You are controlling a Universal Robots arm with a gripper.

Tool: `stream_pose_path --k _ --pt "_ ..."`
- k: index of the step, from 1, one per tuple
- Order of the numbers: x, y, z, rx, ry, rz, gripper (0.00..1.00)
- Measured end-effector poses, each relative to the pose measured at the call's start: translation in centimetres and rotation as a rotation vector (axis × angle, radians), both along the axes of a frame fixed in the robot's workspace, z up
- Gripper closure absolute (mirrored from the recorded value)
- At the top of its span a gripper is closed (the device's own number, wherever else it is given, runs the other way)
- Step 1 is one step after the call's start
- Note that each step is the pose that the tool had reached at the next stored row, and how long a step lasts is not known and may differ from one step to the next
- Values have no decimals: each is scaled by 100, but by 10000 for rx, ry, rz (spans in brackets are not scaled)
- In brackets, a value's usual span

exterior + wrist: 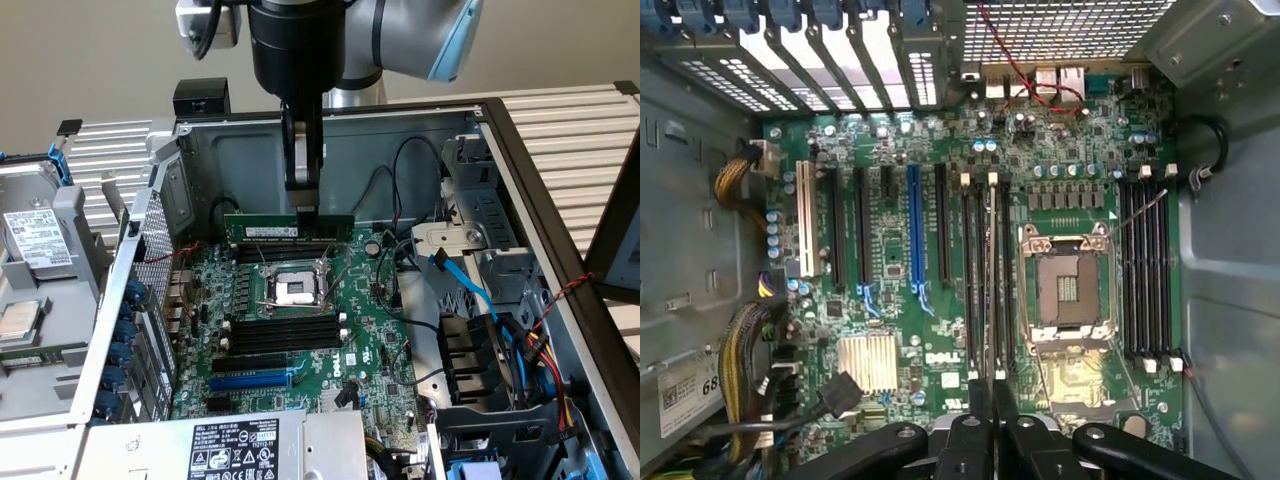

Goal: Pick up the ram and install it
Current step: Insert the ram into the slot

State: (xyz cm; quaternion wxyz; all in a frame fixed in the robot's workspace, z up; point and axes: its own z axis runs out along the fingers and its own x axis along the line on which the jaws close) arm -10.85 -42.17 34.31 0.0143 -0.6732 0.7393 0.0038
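My gripper reaches down into the open computer case, shut on the ram. The ram is a green stick with a white label, held level and on edge well above the motherboard. In the exterior view it hangs in front of the far black slots, beyond the CPU socket. From the wrist view the ram shows edge-on as a thin line running out from the gripper. There it overlies the black slots beside the CPU socket. The blue slot lies further off.
Grey case walls surround the board. Blue cables and a drive cage crowd the exterior view's right. A labelled power supply sits at the front. A hard drive lies outside on the exterior view's left.
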Motion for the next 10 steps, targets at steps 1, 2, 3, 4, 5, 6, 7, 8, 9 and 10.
stream_pose_path --k 1,2,3,4,5,6,7,8,9,10 --pt "0 1 -19 2 -1 0 87" --pt "-1 1 -37 1 -1 2 87" --pt "-4 2 -55 1 0 1 87" --pt "-9 4 -73 0 0 0 87" --pt "-14 8 -91 2 0 2 87" --pt "-16 18 -108 -1 0 17 87" --pt "-18 33 -126 0 -1 40 87" --pt "-18 52 -146 1 -12 78 87" --pt "-19 69 -164 0 -24 115 87" --pt "-21 86 -182 0 -35 148 87"
